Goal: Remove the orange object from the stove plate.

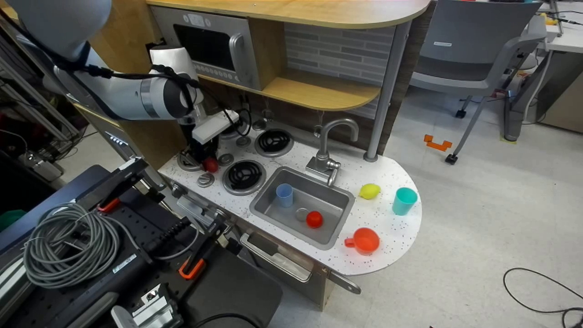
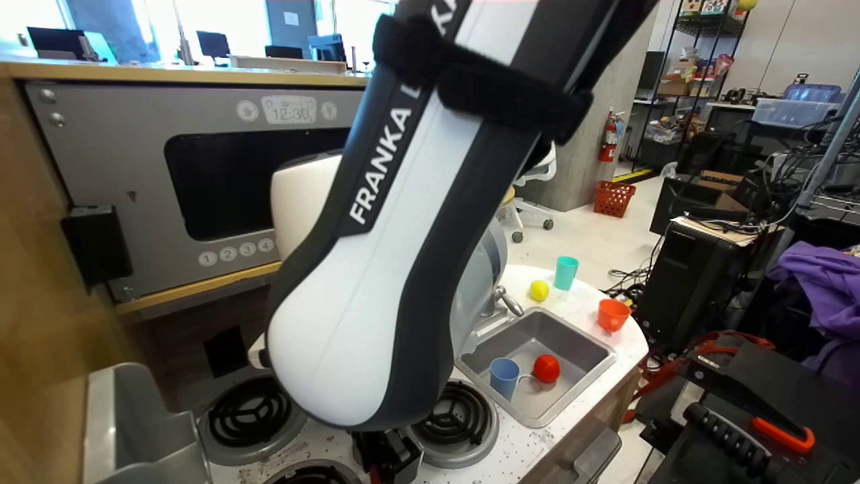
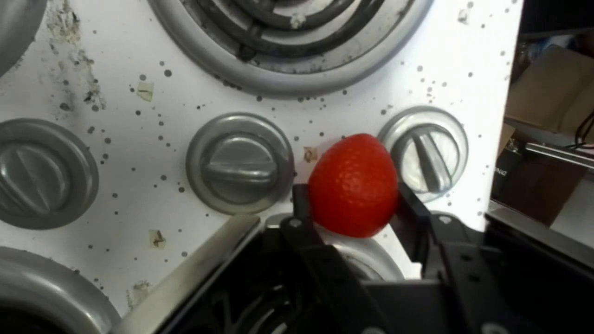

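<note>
Dimples mark the orange object (image 3: pixel 352 183), red, rounded and tapering toward one end. The gripper (image 3: pixel 356 200) has it pinched, fingers (image 3: pixel 414 211) parted only its width, near a knob (image 3: pixel 427 153); it is close to the white top (image 3: pixel 139 199). The fingers hide part of a stove plate (image 3: pixel 377 256). Farther off, the sink (image 1: pixel 325 200) holds a blue cup (image 1: pixel 284 196) and red piece (image 1: pixel 314 219); beyond sit a lemon (image 1: pixel 369 191) and teal cup (image 1: pixel 404 201).

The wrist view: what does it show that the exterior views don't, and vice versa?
Only the wrist view shows dimpled skin on the red toy piece and the jaws gripping both sides. Only the exterior views show the sink, blue cup, yellow toy and teal cup. Shared: the burners and white top; the red toy piece also shows in an exterior view.
</note>
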`<state>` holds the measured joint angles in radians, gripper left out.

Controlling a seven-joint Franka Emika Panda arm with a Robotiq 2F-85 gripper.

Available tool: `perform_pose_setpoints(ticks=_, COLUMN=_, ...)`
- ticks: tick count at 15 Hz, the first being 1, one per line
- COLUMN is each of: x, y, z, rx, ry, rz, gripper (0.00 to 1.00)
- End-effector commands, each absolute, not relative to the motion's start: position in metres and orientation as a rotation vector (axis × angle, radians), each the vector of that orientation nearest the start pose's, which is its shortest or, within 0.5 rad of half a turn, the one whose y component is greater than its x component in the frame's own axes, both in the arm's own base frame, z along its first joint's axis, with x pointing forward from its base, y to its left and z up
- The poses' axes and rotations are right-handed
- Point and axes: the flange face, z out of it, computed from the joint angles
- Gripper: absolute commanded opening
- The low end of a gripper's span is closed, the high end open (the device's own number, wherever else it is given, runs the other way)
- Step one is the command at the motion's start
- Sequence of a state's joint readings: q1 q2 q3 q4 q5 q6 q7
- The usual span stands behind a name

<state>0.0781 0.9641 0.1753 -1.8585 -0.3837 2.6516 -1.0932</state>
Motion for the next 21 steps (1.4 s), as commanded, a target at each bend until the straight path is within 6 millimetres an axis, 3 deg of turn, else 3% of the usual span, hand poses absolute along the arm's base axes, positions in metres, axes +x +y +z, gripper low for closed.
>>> perform_pose_setpoints(ticks=1, x=0.560, y=0.156, z=-0.024, rx=2.147, ry=2.317, rz=-0.254, gripper=0.21)
perform_pose_setpoints(ticks=4, x=0.561, y=0.153, z=-0.024, rx=2.171, ry=2.291, rz=-0.279, gripper=0.21)
perform_pose_setpoints(ticks=5, x=0.561, y=0.151, z=-0.021, rx=2.177, ry=2.286, rz=-0.275, gripper=0.71)
perform_pose_setpoints(ticks=7, x=0.560, y=0.146, z=-0.014, rx=2.213, ry=2.248, rz=-0.269, gripper=0.77)
perform_pose_setpoints(ticks=10, x=0.547, y=0.146, z=-0.006, rx=2.216, ry=2.234, rz=-0.278, gripper=0.98)
perform_pose_setpoints(ticks=12, x=0.537, y=0.147, z=0.002, rx=2.234, ry=2.226, rz=-0.271, gripper=1.00)
perform_pose_setpoints(ticks=17, x=0.532, y=0.128, z=0.036, rx=2.221, ry=2.098, rz=-0.130, gripper=1.00)
perform_pose_setpoints(ticks=21, x=0.508, y=0.095, z=0.064, rx=2.411, ry=1.784, rz=-0.092, gripper=1.00)
